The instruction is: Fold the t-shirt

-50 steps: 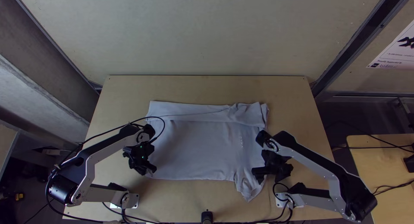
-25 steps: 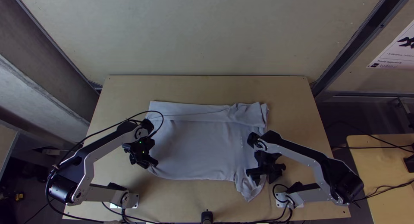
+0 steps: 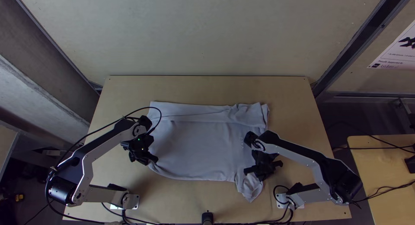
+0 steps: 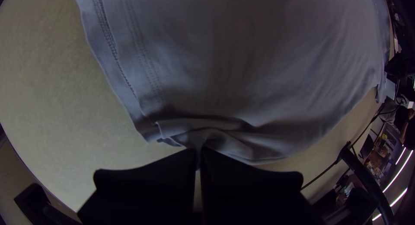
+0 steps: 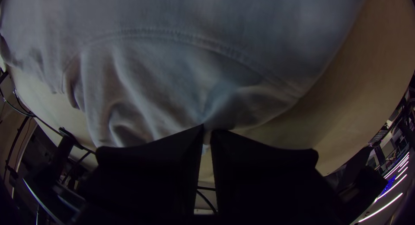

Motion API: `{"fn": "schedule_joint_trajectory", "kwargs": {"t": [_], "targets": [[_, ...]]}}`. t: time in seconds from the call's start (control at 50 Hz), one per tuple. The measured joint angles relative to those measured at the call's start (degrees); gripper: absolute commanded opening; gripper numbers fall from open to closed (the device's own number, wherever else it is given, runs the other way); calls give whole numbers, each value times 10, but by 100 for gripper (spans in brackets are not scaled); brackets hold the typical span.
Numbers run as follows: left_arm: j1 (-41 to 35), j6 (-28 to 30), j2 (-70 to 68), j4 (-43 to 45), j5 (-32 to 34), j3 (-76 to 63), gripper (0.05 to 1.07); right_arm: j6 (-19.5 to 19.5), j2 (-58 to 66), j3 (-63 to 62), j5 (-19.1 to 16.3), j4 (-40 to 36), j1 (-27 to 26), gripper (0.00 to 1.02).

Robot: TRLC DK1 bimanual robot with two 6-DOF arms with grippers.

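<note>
On worktop (image 3: 294,99), in front of both arm bases: pale t-shirt (image 3: 199,143), laid out sideways, mostly flat. Along far side: folded band (image 3: 194,112), turned in over the body, fairly straight toward the robot's left, wrinkled and puffed up toward the right end. Probably first side fold, looks done, rough at one end.

Near side not folded over yet. At near right, sleeve (image 3: 249,191) sticking out past near edge, loose and creased.

Left end effector (image 4: 198,153): pinching bunched cloth at near-left corner, right by stitched hem (image 4: 113,52). Right end effector (image 5: 208,132): pressed together on a pucker of cloth at near right, close to curved seam (image 5: 160,32), beside the sleeve. Both grips down at near edge, cloth there gathered but not carried across.

Left to do, by judgement: bring near side over toward the band, tuck in sleeve, then fold shorter crosswise, smooth wrinkles. Roughly early-to-middle stage. Watch for sleeve trailing outside the fold or one corner slipping out
</note>
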Motion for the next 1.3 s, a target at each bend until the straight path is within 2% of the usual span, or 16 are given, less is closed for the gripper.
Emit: {"fn": "schedule_joint_trajectory", "kwargs": {"t": [0.32, 0.58, 0.78, 1.3], "targets": [[47, 0, 0, -5, 5, 60, 8, -3, -62, 58, 30, -42, -57, 3], [88, 16, -1, -9, 9, 97, 8, -31, -74, 91, 67, -56, -122, 3], [105, 17, 1, -14, 9, 139, 8, -47, -71, 149, 86, -56, -151, 3], [111, 17, 112, -18, 9, 339, 8, -95, 71, 356, 112, -54, -228, 3]]}}
